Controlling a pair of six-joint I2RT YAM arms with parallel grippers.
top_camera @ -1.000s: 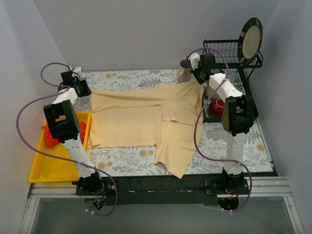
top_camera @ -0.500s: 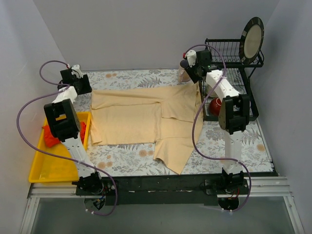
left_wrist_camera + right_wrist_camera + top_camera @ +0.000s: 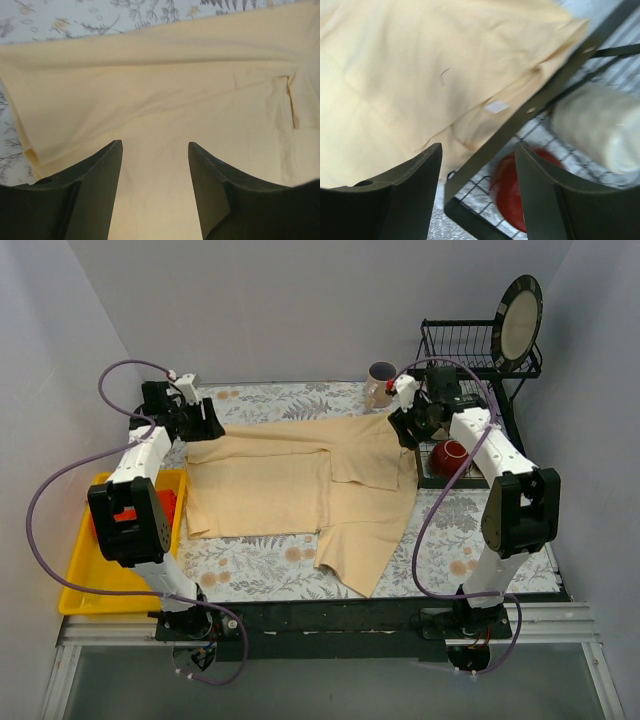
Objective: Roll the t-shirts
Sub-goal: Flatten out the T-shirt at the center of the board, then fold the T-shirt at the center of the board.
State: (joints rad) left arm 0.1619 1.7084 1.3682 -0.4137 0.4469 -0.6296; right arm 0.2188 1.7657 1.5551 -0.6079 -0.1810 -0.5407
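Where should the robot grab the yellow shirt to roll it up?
Probably its far edge, near the two corners, pinching down from above. The shirt lies flat on the table, so a thin edge is all there is to pinch.

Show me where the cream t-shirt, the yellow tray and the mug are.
cream t-shirt (image 3: 270, 480), top view, middle of the folded body.
yellow tray (image 3: 95, 582), top view, bare floor near its front.
mug (image 3: 379, 386), top view, its outer wall.
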